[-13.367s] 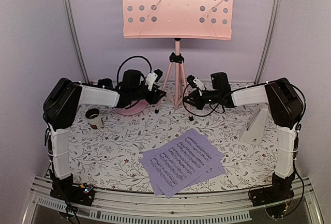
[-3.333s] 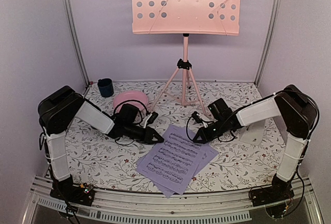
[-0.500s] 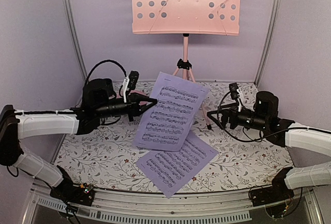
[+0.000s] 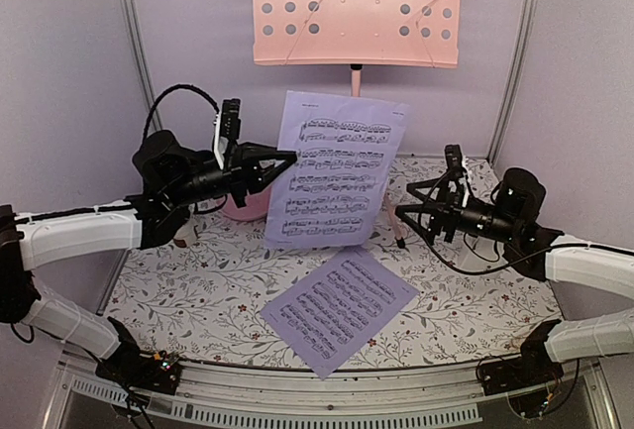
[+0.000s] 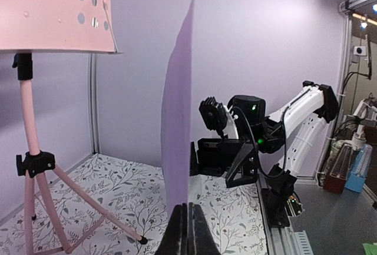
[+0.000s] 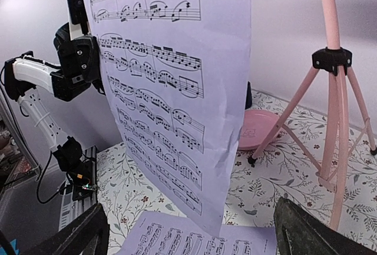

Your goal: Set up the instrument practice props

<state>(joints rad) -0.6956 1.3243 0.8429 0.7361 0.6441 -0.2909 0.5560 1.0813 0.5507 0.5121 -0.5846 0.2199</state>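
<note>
The pink music stand (image 4: 357, 8) stands at the back, its perforated desk high above the table. My left gripper (image 4: 287, 159) is shut on the left edge of a lavender sheet music page (image 4: 337, 171), holding it upright in the air below the desk. In the left wrist view the page (image 5: 179, 119) is edge-on, rising from the shut left gripper (image 5: 187, 208). A second page (image 4: 340, 310) lies flat on the table. My right gripper (image 4: 406, 216) is open, just right of the held page's lower corner, apart from it. In the right wrist view the page (image 6: 171, 78) hangs ahead of the right gripper (image 6: 189, 208).
A round pink plate (image 6: 259, 128) sits on the floral tablecloth by a foot of the stand's tripod (image 6: 333, 60). The tripod legs (image 5: 35, 166) spread across the back middle. Lavender walls and metal posts (image 4: 134, 43) close in the sides.
My left gripper has lifted the page higher and turned it more upright, closer to the stand's desk. The right gripper has opened and moved up and to the right.
</note>
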